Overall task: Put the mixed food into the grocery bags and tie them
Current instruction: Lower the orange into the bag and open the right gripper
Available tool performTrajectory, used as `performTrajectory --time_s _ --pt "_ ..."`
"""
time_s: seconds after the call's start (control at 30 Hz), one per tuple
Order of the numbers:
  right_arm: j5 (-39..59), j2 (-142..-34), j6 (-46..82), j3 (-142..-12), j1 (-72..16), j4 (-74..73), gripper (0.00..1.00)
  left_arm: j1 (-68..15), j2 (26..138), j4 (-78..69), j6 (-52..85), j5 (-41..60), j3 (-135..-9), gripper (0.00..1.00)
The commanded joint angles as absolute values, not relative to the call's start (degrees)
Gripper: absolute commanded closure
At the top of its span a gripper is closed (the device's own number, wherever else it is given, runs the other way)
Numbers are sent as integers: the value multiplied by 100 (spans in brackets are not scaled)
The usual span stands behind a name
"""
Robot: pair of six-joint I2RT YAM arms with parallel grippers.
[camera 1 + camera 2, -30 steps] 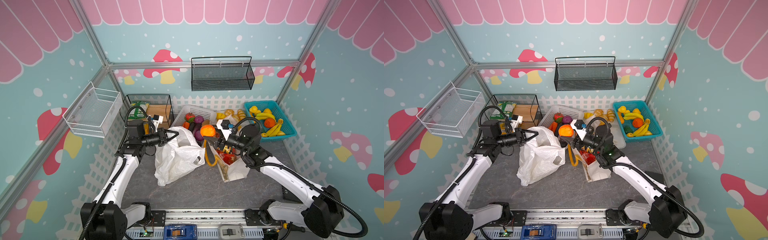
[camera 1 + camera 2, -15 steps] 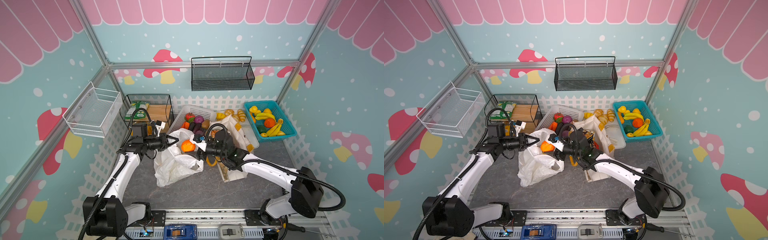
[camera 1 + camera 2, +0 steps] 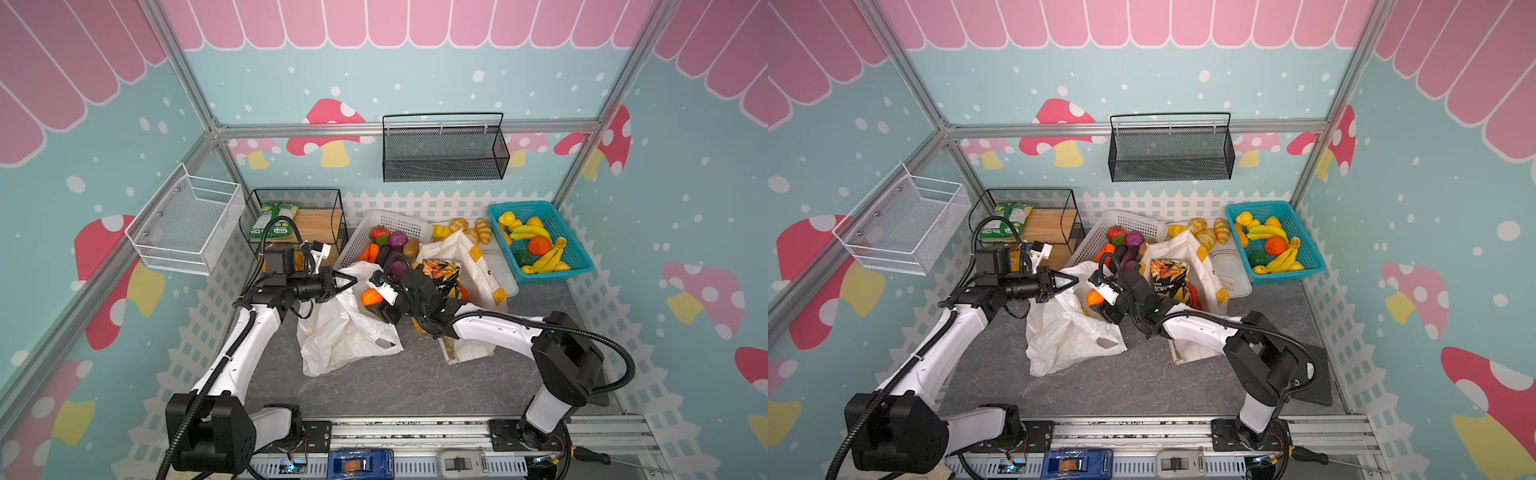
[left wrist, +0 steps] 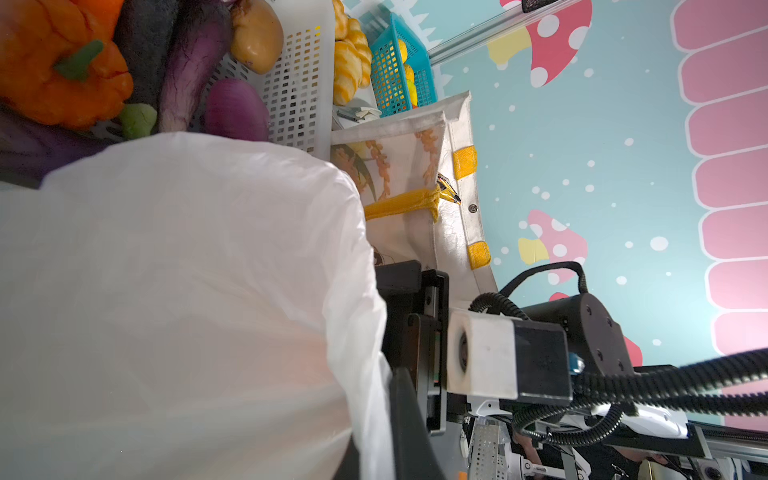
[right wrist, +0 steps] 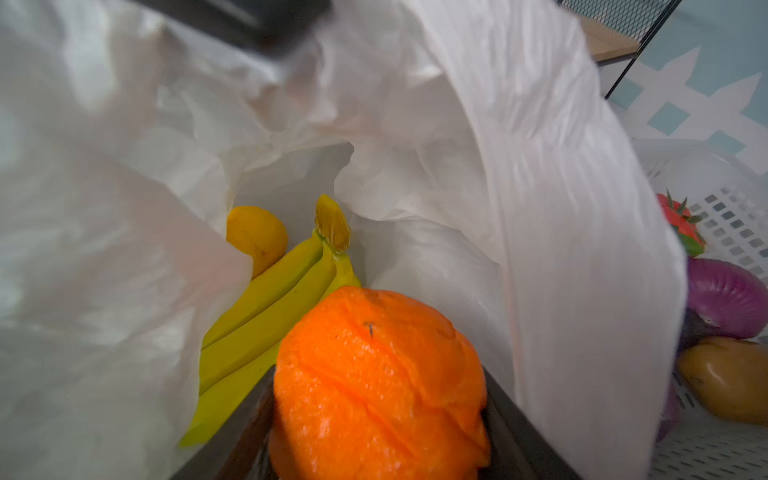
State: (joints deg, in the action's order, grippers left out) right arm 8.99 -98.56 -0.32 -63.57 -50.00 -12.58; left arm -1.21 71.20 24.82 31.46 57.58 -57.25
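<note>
The white plastic grocery bag (image 3: 345, 332) (image 3: 1067, 332) lies crumpled at mid-table. My left gripper (image 3: 351, 282) (image 3: 1073, 282) is shut on its upper rim and holds the mouth up; in the left wrist view the film (image 4: 187, 291) is pinched beside a dark finger (image 4: 409, 419). My right gripper (image 3: 376, 301) (image 5: 379, 370) is shut on an orange toy fruit (image 3: 370, 296) (image 5: 374, 374) at the bag's mouth. Inside the bag lie bananas (image 5: 266, 307) and a yellow fruit (image 5: 255, 239). The cream canvas tote (image 3: 478, 266) stands to the right, holding a patterned snack packet (image 3: 440, 270).
A white perforated basket (image 3: 395, 224) of vegetables sits behind the bags, and a teal basket (image 3: 575, 253) of fruit at the back right. A black wire shelf (image 3: 297, 195) holds green packets at the back left. A white picket fence rings the table.
My right gripper has carried the orange leftwards from over the tote down to the white bag's mouth. The left gripper has kept hold of the bag's rim, shifting slightly.
</note>
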Motion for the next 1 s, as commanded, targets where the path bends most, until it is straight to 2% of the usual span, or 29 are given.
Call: performTrajectory --time_s 0.0,0.27,0.63,0.73,0.9,0.97 --pt "1113 -10028 -14 -6513 -5222 -1478 63 -96 7129 2507 3106 5691 -5822 98" --pt "2174 -10345 729 -6460 -5288 -2634 59 -105 7086 2202 3402 5695 -5723 99" --pt "1147 -11061 2094 -6921 -5519 -3109 53 -131 6865 1238 4309 5706 -5459 99" --pt "1235 -11136 2208 -7005 -5596 -3230 46 -124 6838 1203 4340 5643 -5449 99" --pt "1269 -10952 2081 -6769 -5615 -3440 29 -124 6854 1180 4343 5651 -5441 99" --pt "1257 -10925 1977 -6653 -5616 -3490 25 -130 6855 1169 4342 5651 -5441 99"
